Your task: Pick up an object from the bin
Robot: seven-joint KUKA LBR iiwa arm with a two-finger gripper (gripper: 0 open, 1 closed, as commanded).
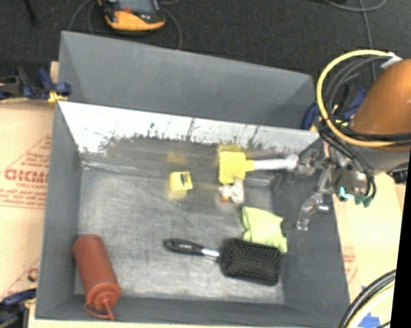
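My gripper [308, 209] hangs over the bin's right side, above the sloping right wall. Just left of it lies a yellow-headed tool with a white handle [230, 165], the handle's end pointing toward the gripper. A crumpled yellow-green cloth [263, 227] lies below and left of the gripper, apart from it. A black hairbrush [244, 259] rests in front of the cloth, its handle pointing left. Nothing shows in the gripper.
A small yellow box [180, 182] and a small white and orange piece [230, 194] lie near the bin's middle back. A red-brown bottle [95, 273] lies in the front left corner. The arm's orange cover and cables hang over the bin's right rim.
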